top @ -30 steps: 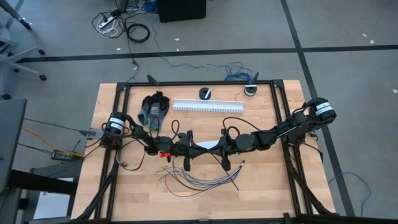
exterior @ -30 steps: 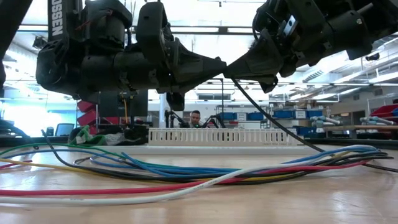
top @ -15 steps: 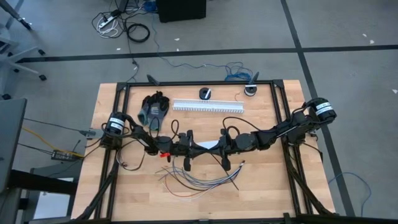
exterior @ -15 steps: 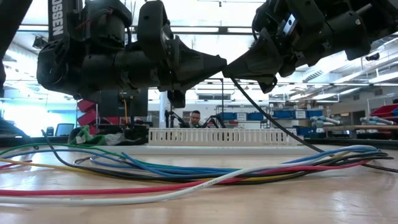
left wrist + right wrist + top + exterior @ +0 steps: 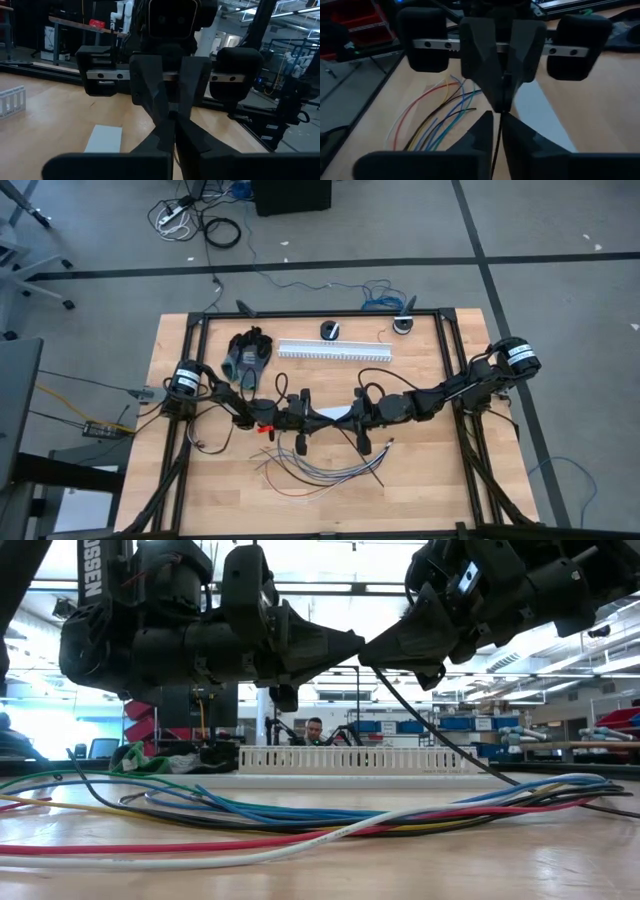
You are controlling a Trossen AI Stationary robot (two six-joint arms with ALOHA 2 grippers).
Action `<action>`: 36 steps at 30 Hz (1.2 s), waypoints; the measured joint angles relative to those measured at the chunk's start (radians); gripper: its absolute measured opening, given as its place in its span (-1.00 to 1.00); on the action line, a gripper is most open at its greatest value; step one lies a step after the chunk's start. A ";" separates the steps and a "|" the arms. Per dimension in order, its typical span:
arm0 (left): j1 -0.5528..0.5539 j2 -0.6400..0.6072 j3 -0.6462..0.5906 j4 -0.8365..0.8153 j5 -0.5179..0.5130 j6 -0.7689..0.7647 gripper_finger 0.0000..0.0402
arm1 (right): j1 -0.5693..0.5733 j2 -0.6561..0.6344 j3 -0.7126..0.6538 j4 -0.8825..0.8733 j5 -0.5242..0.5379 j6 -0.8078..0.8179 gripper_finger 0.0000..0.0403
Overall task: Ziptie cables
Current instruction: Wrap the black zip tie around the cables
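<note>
meeting tip to tip above the worktop, the left tool and right tool look busy with a thin black strand – likely a tie. left tool pinched together; right one i cannot tell. the cables lie loose beneath, unbundled. next: lower and loop them. readable – "ossen" on the arm.

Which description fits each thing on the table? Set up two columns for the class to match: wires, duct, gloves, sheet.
Things:
1. wires
2. duct
3. gloves
4. sheet

Descriptions:
A. white, lying flat mid-table
B. dark, heaped by the duct's end
C. many colours, fanned out loose
D. white, straight and slotted

Pairs: 1-C, 2-D, 3-B, 4-A
</note>
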 joint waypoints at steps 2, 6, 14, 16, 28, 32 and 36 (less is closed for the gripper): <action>0.000 0.000 0.000 -0.002 0.001 0.000 -1.00 | 0.000 0.000 0.000 0.000 -0.035 0.027 -0.70; 0.000 0.000 0.000 -0.003 0.005 0.000 -1.00 | 0.000 0.000 0.000 0.000 -0.078 0.014 -0.45; 0.001 -0.001 0.001 -0.067 0.000 0.000 -1.00 | 0.000 -0.026 0.000 -0.100 -0.115 -0.059 -0.12; 0.002 -0.001 0.001 -0.088 -0.004 -0.001 -1.00 | 0.000 -0.032 0.000 -0.138 -0.118 -0.059 -0.09; 0.002 -0.001 0.078 -0.281 0.015 -0.001 -1.00 | 0.080 -0.049 0.000 -0.265 -0.117 -0.009 -0.15; 0.002 -0.001 0.078 -0.286 0.039 -0.002 -1.00 | 0.170 -0.078 0.008 -0.266 -0.047 0.026 -0.19; 0.001 -0.001 0.078 -0.288 0.045 -0.010 -1.00 | 0.301 -0.079 0.014 -0.269 0.081 0.099 -0.24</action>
